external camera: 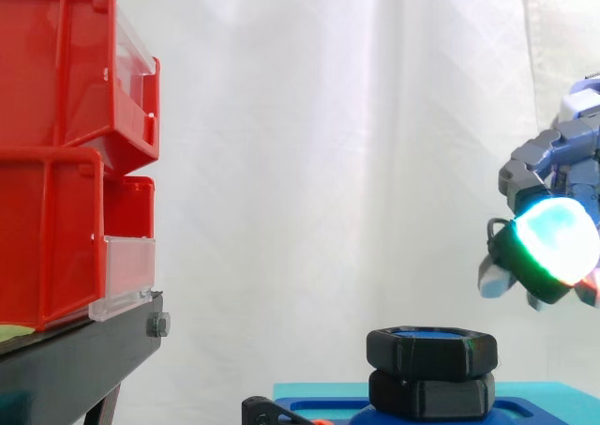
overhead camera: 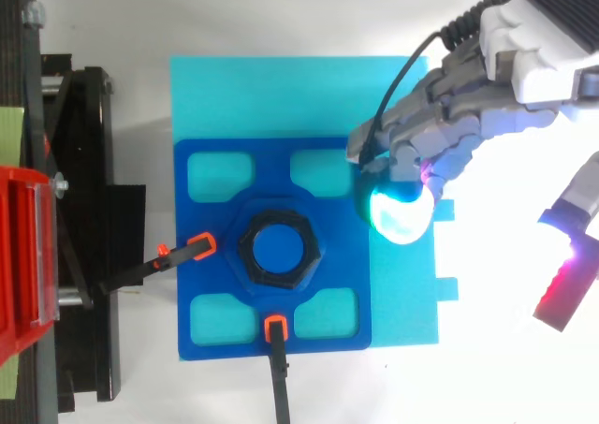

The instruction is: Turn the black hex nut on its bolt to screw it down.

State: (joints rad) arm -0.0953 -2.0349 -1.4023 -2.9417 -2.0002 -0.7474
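Hovering hand (overhead camera: pixel 449 124): up in the air to the right of the nut, not touching it, holding nothing.
Fingers (overhead camera: pixel 401 213): loose and a bit bent; one pad glows green-blue (the thumb (overhead camera: pixel 562 288) sticks out far from them, glowing pink-red).
Nut (external camera: pixel 431 350): black, six-sided, on the blue bolt (overhead camera: pixel 281 249) in the middle of the plate; from the side it sits on another black six-sided piece (external camera: pixel 431 395).
Plate (overhead camera: pixel 211 218): dark blue, flat on a light blue mat (overhead camera: pixel 281 96).
Clamps (overhead camera: pixel 199 247): two with orange tips, by the nut.
Bins (external camera: pixel 56 162): red, stacked at the left.
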